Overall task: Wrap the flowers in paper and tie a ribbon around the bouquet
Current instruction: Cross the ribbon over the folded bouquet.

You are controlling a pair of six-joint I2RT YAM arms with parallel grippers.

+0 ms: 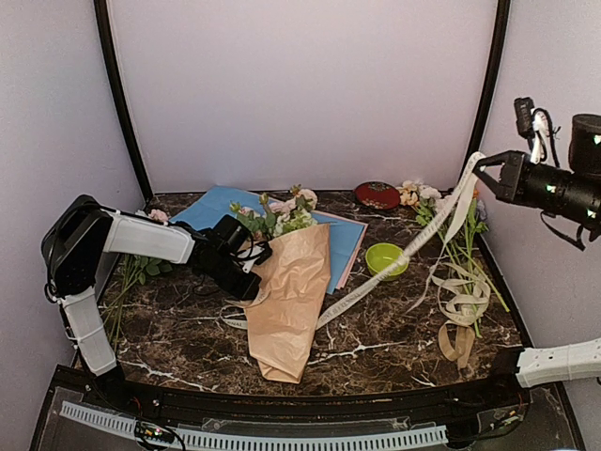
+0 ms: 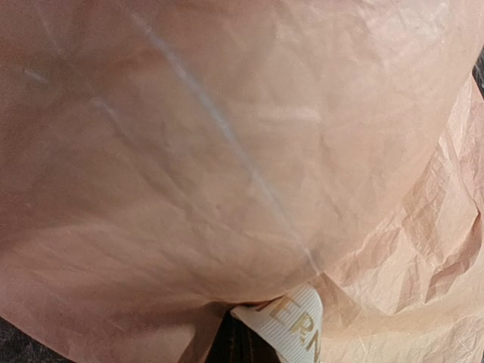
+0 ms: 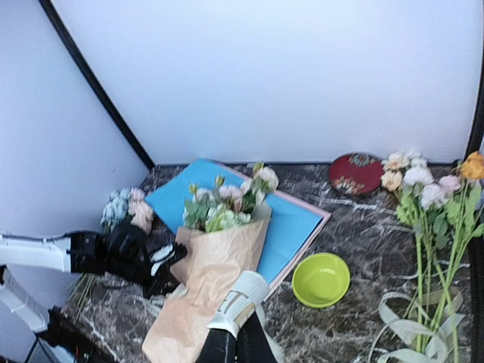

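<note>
Two claws are sharing the job. At upper right, the right claw (image 1: 481, 171) is pinching the ribbon (image 1: 410, 250), which is slanting down-left to the bouquet (image 1: 287, 305) at centre, its point aiming at the bottom edge. The left claw (image 1: 242, 271), closed, is sitting nearer, against the bouquet's left side.

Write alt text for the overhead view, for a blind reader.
A tan paper cone of pink-cream blooms lies on a dark marble table; the raised right gripper holds a long cream ribbon running down to the cone, and the left gripper sits at its left edge.
</note>
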